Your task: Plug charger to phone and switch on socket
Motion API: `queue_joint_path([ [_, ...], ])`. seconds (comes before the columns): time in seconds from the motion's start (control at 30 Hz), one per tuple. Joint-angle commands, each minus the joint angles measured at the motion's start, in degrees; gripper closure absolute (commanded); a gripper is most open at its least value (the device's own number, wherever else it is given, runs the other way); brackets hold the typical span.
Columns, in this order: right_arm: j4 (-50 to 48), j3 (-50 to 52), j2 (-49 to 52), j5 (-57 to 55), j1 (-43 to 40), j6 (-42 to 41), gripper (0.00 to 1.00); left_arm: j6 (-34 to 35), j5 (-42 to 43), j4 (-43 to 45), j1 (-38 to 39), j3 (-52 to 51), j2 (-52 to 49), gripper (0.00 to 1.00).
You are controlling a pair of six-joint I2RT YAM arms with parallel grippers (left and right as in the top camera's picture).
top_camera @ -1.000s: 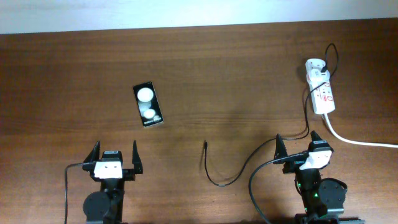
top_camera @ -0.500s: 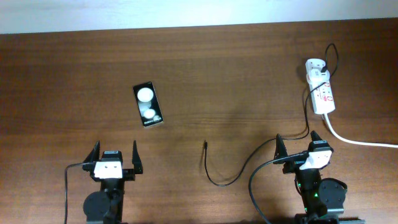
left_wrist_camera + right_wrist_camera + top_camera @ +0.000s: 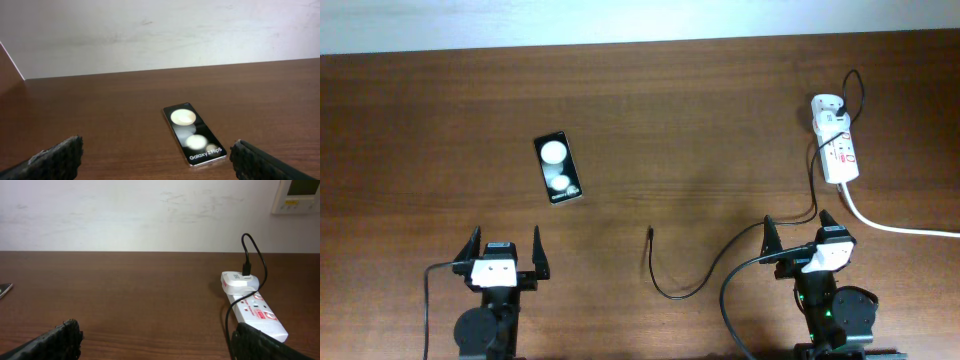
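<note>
Left gripper [image 3: 506, 236], right gripper [image 3: 798, 220], overhead: both spread wide, empty, low over table [image 3: 720, 100]. Phone [image 3: 558, 169] flat ahead of left gripper. Charger [image 3: 665, 285] plug tip loose between arms, cable runs to socket [image 3: 841, 152] far right.
Left wrist: phone [image 3: 194, 135] between fingers [image 3: 57, 157], well apart.
Right wrist: adapter [image 3: 239, 280] sits at socket's [image 3: 257, 315] far end.

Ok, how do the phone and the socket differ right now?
The phone is black with two white circles; the socket is white with red marks. The phone has no cable attached; the socket holds the charger's white adapter. Both lie flat on the table.
</note>
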State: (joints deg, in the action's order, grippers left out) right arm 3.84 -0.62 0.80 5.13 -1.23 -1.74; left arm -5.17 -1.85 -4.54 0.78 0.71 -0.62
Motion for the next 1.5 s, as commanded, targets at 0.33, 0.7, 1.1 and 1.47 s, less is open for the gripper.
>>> queue_joint_path([
  [0.33,0.3,0.3,-0.3,-0.9,0.5,-0.7,0.01,-1.0,0.6,-0.3,-0.3,-0.2,0.0,0.01],
  [0.7,0.3,0.3,-0.3,-0.9,0.5,-0.7,0.01,-1.0,0.6,-0.3,-0.3,-0.2,0.0,0.01],
  [1.1,0.3,0.3,-0.3,-0.9,0.5,-0.7,0.01,-1.0,0.6,-0.3,-0.3,-0.2,0.0,0.01],
  [1.47,0.3,0.3,-0.3,-0.9,0.5,-0.7,0.01,-0.9,2.3,0.3,-0.3,1.1,0.0,0.01],
])
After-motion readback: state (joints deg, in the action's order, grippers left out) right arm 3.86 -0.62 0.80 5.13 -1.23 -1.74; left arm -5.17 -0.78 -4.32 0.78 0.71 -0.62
